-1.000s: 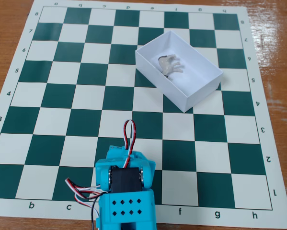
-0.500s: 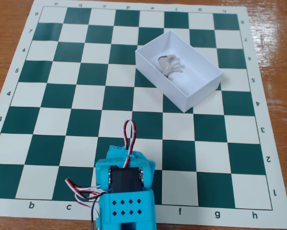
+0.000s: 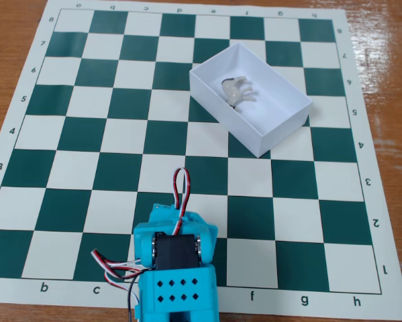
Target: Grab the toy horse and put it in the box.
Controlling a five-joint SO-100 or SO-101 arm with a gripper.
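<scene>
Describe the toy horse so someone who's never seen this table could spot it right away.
Start at the green and white chessboard covering the wooden table, then find the white open box sitting askew toward its upper right in the fixed view. The horse lies inside that box near its upper-left end: a tiny pale grey figurine with a dark mane, and the only thing in the box.

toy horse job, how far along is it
Done: the small white-grey plastic toy horse lies inside the open white cardboard box on the green-and-white chessboard mat. In hand: nothing; the turquoise arm sits folded at the mat's near edge, apart from the box, its gripper not visible. Left: nothing obvious, the placement looks complete.
</scene>
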